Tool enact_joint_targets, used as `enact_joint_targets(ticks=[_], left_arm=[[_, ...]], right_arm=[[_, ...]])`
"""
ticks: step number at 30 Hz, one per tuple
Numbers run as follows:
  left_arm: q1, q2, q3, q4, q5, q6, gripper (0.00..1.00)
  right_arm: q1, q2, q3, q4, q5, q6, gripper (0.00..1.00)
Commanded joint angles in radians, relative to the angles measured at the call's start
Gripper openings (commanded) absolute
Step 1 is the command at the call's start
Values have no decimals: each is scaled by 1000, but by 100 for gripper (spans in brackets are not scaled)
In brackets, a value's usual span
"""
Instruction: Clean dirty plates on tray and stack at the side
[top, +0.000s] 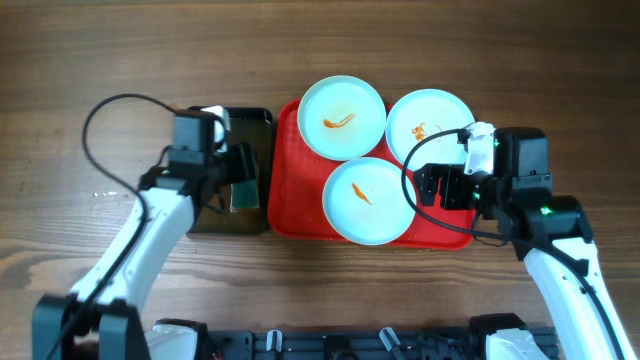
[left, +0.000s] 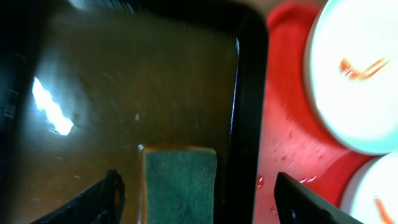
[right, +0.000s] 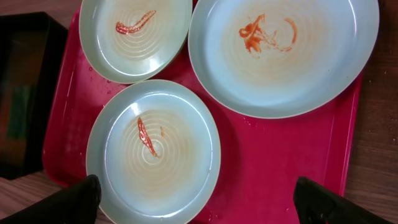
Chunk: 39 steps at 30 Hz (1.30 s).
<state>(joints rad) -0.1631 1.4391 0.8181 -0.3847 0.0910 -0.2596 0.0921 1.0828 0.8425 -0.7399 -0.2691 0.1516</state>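
Three dirty plates lie on the red tray (top: 288, 205): one at the back left (top: 342, 118), one at the back right (top: 430, 125), one in front (top: 370, 200). Each has orange-brown smears. My right gripper (top: 440, 187) is open and empty, well above the tray's right part beside the front plate. In the right wrist view its fingers (right: 199, 208) span the front plate (right: 155, 149) and bare tray (right: 273, 168). My left gripper (top: 235, 178) is open over a green sponge (top: 243, 195). In the left wrist view its fingers (left: 196, 205) straddle the sponge (left: 179, 177).
The sponge lies in a smaller black tray (top: 245, 125) that stands against the red tray's left edge; its rim also shows in the left wrist view (left: 249, 93). Bare wooden table (top: 80, 60) lies around both trays. A black cable loops at the left (top: 100, 110).
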Motion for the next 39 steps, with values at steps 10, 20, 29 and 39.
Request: enact_joint_targets(ticks=[10, 20, 29, 39], left_arm=[[-77, 115, -6, -75, -137, -74, 72], [-123, 211, -14, -59, -127, -89, 49], [-123, 182, -13, -49, -149, -89, 4], [-123, 182, -13, -48, -148, -89, 4]], right_arm=[[2, 9, 23, 6, -16, -18, 100], [2, 9, 23, 6, -16, -18, 99], [2, 9, 23, 9, 16, -18, 99], [2, 264, 19, 14, 29, 87, 51]])
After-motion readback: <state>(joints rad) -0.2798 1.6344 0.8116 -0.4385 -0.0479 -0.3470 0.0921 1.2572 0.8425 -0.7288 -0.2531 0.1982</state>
